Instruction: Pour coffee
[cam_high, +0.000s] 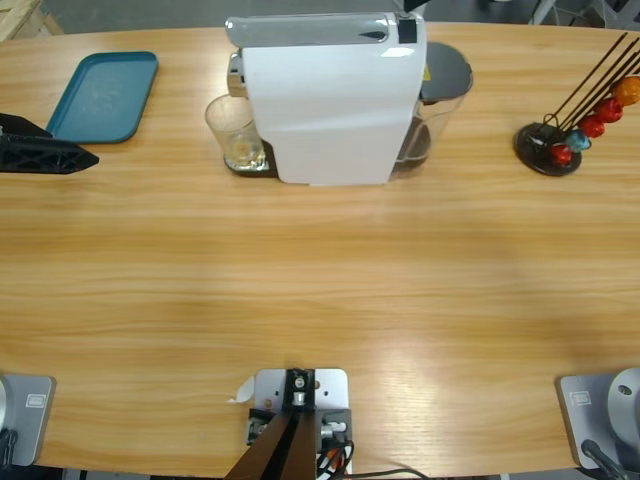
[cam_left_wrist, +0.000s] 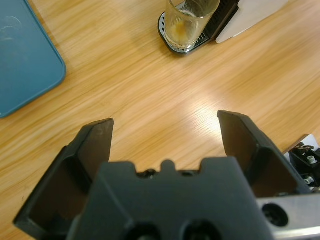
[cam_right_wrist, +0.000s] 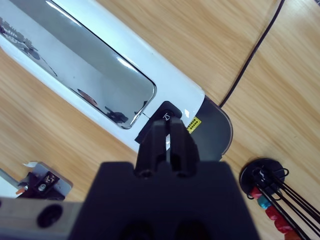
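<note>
Left wrist view shows the left gripper (cam_left_wrist: 165, 132) with its jaws spread wide over bare table (cam_high: 320, 300), aimed at a clear glass (cam_left_wrist: 190, 20) on the drip tray of the white coffee machine (cam_high: 325, 100) near the far edge; a thin tan trace of coffee (cam_left_wrist: 179, 34) lies in its bottom. A teal tray (cam_high: 105, 95) sits toward the far left corner. The right gripper (cam_right_wrist: 169, 137), jaws pressed together, hovers above the machine's top, its tips at the black button (cam_right_wrist: 167, 114). A capsule stand (cam_high: 560, 140) sits near the right edge.

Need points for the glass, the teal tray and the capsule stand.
glass (cam_left_wrist: 187, 22), left wrist view, on its clear side wall.
teal tray (cam_high: 100, 95), high view, on its bare floor.
capsule stand (cam_high: 540, 150), high view, on its black round base.
</note>
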